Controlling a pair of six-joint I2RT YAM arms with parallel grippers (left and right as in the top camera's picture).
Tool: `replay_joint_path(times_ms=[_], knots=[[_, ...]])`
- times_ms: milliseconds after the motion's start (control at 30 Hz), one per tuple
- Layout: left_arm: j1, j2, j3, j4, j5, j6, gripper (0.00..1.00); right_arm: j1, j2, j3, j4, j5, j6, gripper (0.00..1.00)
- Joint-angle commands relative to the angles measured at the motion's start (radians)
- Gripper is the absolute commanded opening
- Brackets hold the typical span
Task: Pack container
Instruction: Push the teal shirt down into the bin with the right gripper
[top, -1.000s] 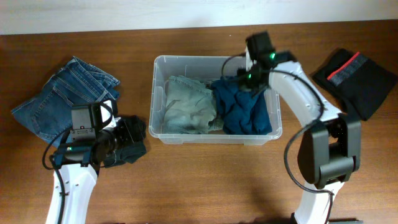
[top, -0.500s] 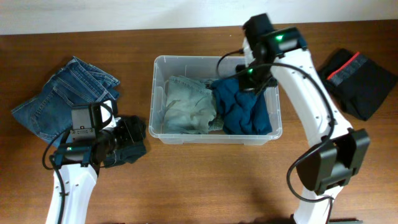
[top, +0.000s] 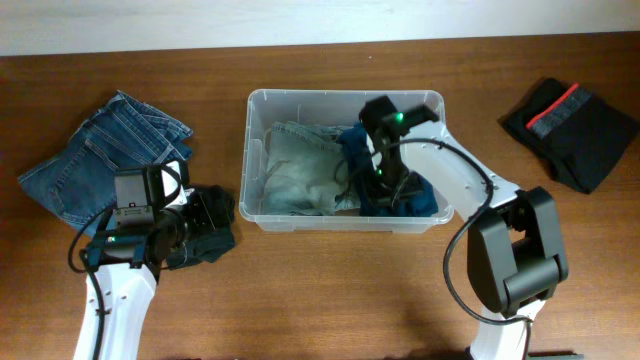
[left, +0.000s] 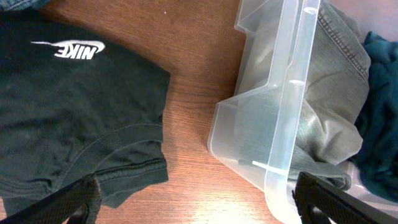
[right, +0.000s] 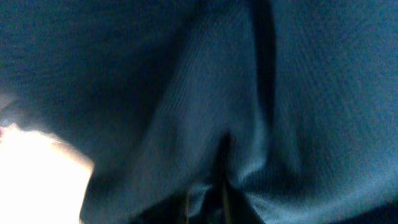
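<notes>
The left gripper (left: 198, 193) hangs with its fingers wide apart and nothing between them, over a black shirt (left: 68, 112) with a white logo near the front left of the tabletop (top: 330, 290). Folded jeans (top: 100, 150) lie behind it, toward the left edge. The container (top: 345, 95) sits mid-tabletop, its long axis running left to right and its left wall just right of the shirt. The left arm is therefore the nearer one for that shirt, and a lift would have to carry it rightward over the rim. Inside are 2 things: a grey-green garment (top: 300, 170) in the left half and a dark teal garment (top: 425, 195) in the right half. The right gripper (top: 385, 188) is down in the teal cloth; I cannot tell whether its fingers are together or apart. A black garment with a red stripe (top: 575, 130) lies near the right edge, well apart from the container.
</notes>
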Motion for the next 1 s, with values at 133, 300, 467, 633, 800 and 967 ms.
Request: replay_joint_path(times_ms=[133, 300, 467, 633, 800, 967], knots=[[-0.003, -0.001, 0.004, 0.001, -0.007, 0.016, 0.99, -0.057, 0.000, -0.113, 0.109, -0.055, 0.003, 0.16], [-0.003, -0.002, 0.004, 0.001, -0.007, 0.016, 0.99, -0.100, 0.000, 0.011, 0.042, -0.163, -0.050, 0.15], [-0.003, -0.001, 0.004, 0.001, -0.007, 0.016, 1.00, -0.123, 0.000, 0.264, -0.139, -0.158, -0.076, 0.12], [-0.003, -0.001, 0.004, 0.001, -0.007, 0.016, 0.99, -0.123, 0.000, 0.431, -0.212, -0.155, -0.076, 0.11], [-0.003, -0.002, 0.004, 0.001, -0.007, 0.016, 0.99, -0.123, 0.009, 0.405, -0.160, -0.154, -0.075, 0.11], [-0.003, -0.002, 0.004, 0.001, -0.007, 0.016, 0.99, -0.123, 0.016, 0.292, -0.021, -0.154, -0.072, 0.11]])
